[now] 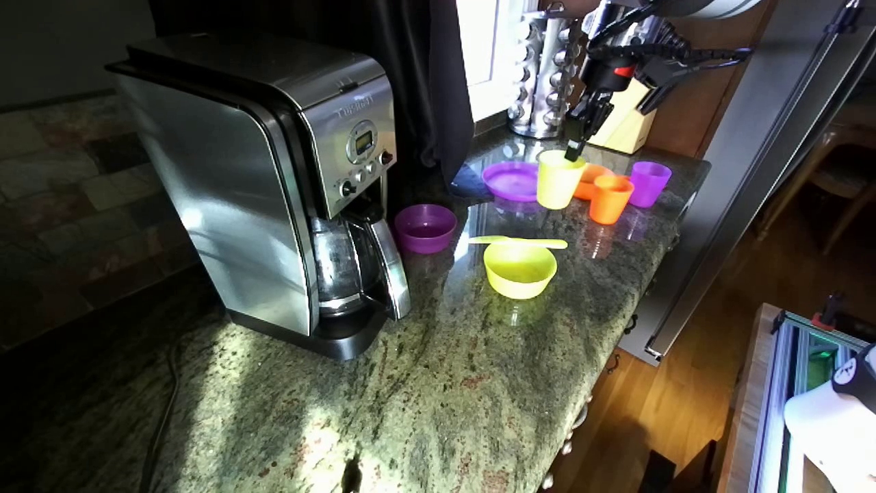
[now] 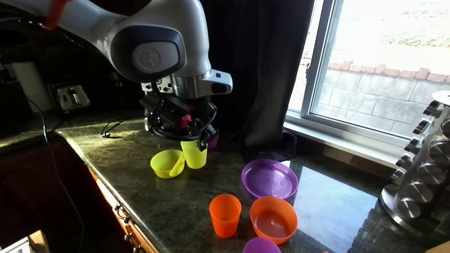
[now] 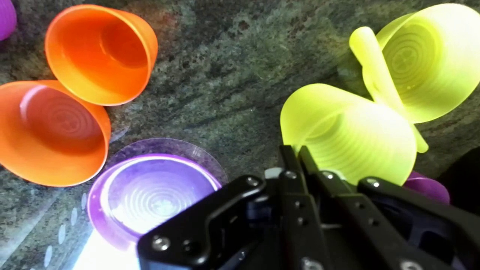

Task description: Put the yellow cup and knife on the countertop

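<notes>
Over speckled stone countertop [image 1: 424,411], black two-finger gripper [image 3: 296,150] pinches yellow plastic cup [image 3: 352,131] by rim, ribbed inside showing; yellow plastic knife [image 3: 378,78] apparently rests across round yellow plastic bowl [image 1: 520,277].

- Slender yellow plastic knife [image 3: 377,75]: partly behind the tapered yellow plastic cup [image 3: 356,135] in the wrist view.
- Round purple plastic plate [image 3: 150,187]: partly covered there by the black metal gripper [image 3: 296,149].
- Tapered purple plastic cup [image 2: 262,246]: cut by the bottom edge in an exterior view.
- Deep purple plastic bowl [image 2: 213,142]: mostly hidden there.
</notes>
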Tool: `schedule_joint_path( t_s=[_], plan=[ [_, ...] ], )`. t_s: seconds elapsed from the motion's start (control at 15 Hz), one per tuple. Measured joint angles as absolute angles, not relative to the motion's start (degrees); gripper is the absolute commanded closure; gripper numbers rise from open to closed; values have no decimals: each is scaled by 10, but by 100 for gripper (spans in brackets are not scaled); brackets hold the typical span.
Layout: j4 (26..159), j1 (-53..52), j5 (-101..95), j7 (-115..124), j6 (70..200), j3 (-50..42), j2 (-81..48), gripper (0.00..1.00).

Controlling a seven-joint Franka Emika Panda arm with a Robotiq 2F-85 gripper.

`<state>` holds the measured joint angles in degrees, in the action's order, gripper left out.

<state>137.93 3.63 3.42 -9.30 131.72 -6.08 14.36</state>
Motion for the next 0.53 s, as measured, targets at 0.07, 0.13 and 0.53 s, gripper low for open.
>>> schedule_joint_path(
  t_s=[0.07, 0.13, 0.53],
  plan=[
    [1377, 39, 31, -93, 1329, -61, 130, 99],
    [1375, 42, 30, -93, 1341, -62, 117, 99],
    [1354, 55, 29, -94, 1371, -71, 43, 99]
  ],
)
